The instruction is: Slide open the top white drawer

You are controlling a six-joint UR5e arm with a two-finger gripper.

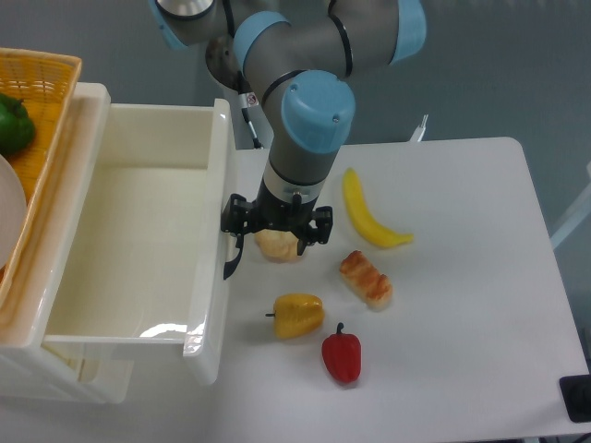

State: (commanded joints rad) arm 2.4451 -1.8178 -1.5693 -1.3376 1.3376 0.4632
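The gripper (242, 247) stood at the front face of the top white drawer (129, 249), its fingers (233, 263) down at the curved black handle (231, 262), not clamped on that handle but merely hooked behind it (the wrist hid most of the jaws). The handle looked the only sensible place to take hold, since the glossy front offered nothing else to grip and would likely be slippery. The drawer appeared a light, stiff plastic box that should run easily on its slides, though an off-centre pull might make it rack. It was cream-white and shiny, with thick rounded walls, nothing visible inside, and a bright glare spot near its front corner. It stuck well out of the cabinet (55, 378) at the left side of the table (480, 305), so the opening seemed largely done. Just beside the gripper lay a pale bun (280, 246), and farther right a banana (367, 214), a pastry (366, 279), a yellow pepper (297, 315) and a red pepper (342, 356).
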